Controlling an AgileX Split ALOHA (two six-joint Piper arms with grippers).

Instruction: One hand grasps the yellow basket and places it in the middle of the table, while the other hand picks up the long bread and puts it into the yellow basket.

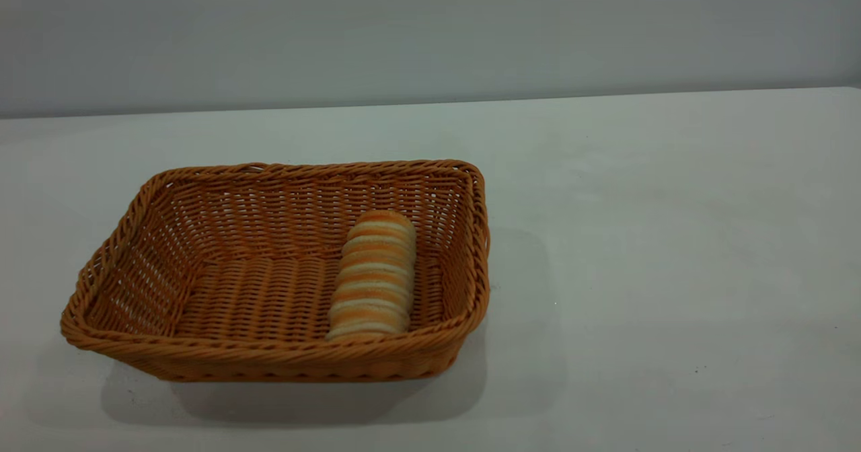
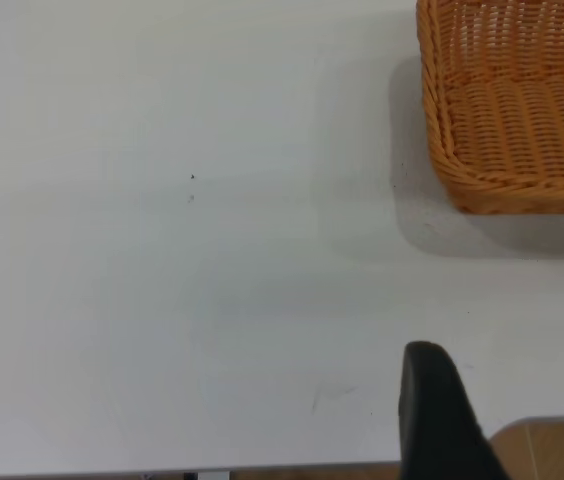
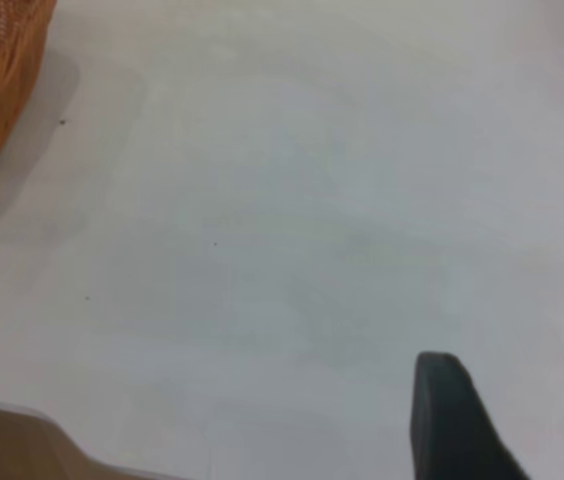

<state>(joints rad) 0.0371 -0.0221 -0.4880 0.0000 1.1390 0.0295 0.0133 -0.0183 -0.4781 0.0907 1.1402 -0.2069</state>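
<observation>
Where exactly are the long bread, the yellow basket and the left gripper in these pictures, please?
long bread (image 1: 373, 277): exterior view, middle of its striped top.
yellow basket (image 1: 269, 354): exterior view, braided near rim.
left gripper (image 2: 522, 415): left wrist view, gap between its two dark fingers.

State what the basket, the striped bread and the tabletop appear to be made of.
The yellow basket: woven wicker or plastic rattan, orange-tan, with open-weave sides and a braided rim; which of the two cannot be told. The long bread: smooth, evenly banded cream and orange, so possibly a foam or plastic replica rather than real bread. The table: plain white, matte, likely laminate, with a few dark specks.
</observation>
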